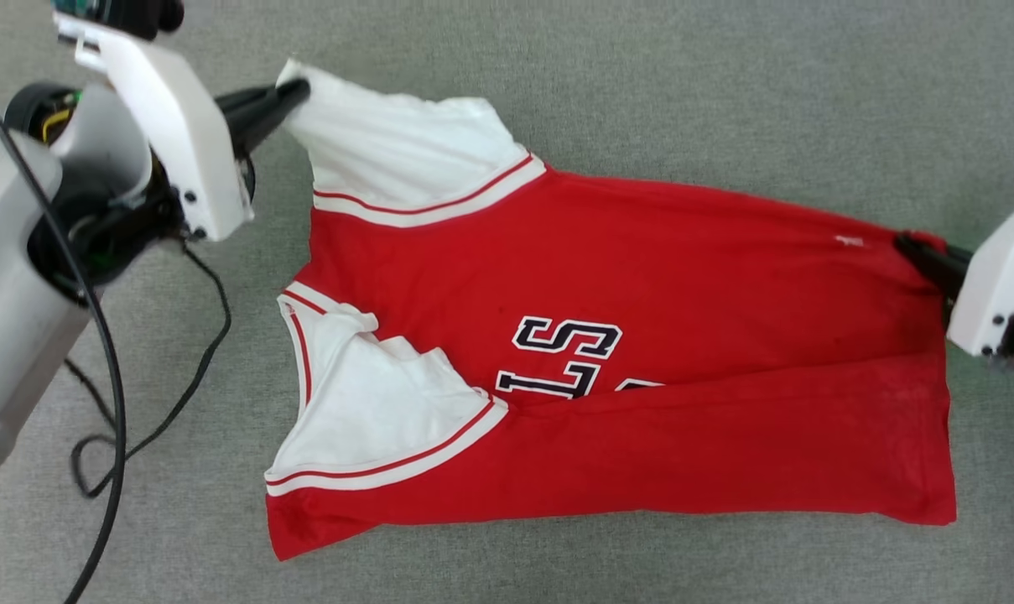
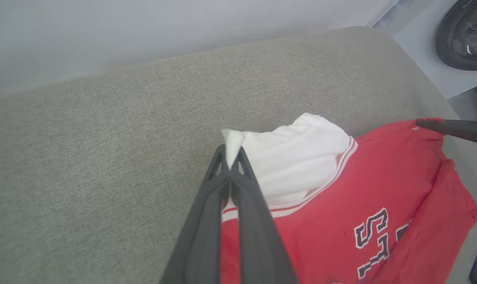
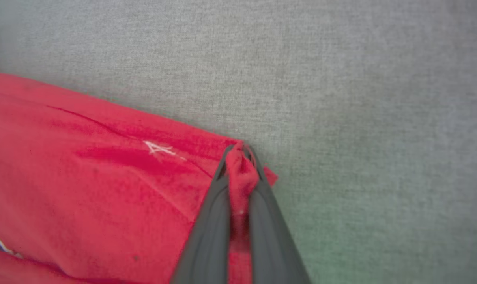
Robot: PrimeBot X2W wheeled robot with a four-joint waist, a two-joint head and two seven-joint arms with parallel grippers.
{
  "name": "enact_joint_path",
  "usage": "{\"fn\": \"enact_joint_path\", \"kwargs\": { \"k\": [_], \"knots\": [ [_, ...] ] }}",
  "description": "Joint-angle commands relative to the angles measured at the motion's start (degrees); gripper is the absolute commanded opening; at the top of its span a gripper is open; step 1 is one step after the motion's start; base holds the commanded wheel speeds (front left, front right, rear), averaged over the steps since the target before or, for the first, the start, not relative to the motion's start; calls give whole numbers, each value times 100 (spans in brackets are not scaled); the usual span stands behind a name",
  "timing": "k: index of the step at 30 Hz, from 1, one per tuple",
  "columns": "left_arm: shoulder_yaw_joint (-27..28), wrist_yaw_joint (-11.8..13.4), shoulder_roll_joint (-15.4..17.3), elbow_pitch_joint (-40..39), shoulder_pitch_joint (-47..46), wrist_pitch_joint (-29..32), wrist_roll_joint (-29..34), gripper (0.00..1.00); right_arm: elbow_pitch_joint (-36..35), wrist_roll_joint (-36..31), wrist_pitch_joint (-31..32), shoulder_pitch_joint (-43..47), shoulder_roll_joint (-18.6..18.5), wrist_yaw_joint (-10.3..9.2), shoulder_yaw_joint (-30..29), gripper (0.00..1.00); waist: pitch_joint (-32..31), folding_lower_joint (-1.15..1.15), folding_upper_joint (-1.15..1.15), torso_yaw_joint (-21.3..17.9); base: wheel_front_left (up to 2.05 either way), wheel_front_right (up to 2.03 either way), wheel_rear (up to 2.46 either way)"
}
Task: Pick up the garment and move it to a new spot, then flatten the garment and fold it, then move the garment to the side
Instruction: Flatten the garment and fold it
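Note:
The garment (image 1: 641, 277), a red jersey with white sleeves and black lettering, lies spread sideways on the grey fabric surface (image 1: 725, 92), its near long edge folded over the chest. My left gripper (image 1: 299, 88) is shut on the tip of the far white sleeve (image 2: 293, 157), and the left wrist view shows its tips (image 2: 231, 152) pinching that cloth. My right gripper (image 1: 905, 243) is shut on the far hem corner of the garment (image 3: 104, 177); in the right wrist view red cloth bunches between the gripper's fingertips (image 3: 241, 150).
A black cable (image 1: 112, 403) loops over the surface at the left beside my left arm. The grey surface ends in a rounded edge (image 2: 419, 67) with a pale floor and a dark round object (image 2: 465, 35) beyond it.

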Motion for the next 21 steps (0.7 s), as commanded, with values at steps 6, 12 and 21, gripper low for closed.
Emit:
{"fn": "enact_joint_path", "kwargs": {
  "k": [6,12,21],
  "knots": [
    [-119,4,442,-602,543,-178,-116,0,-504,429,-266,582,-379,-10,230,0,-254,0,0,-1,0,0,0],
    [-173,10,836,-1228,894,-189,-182,0,-955,701,-424,1028,-678,-9,356,0,-369,0,0,12,0,0,0],
    [-251,151,1392,-2161,1499,-143,-378,0,-1491,933,-501,1622,-996,-9,381,0,-528,0,0,37,0,0,0]
  ]
}}
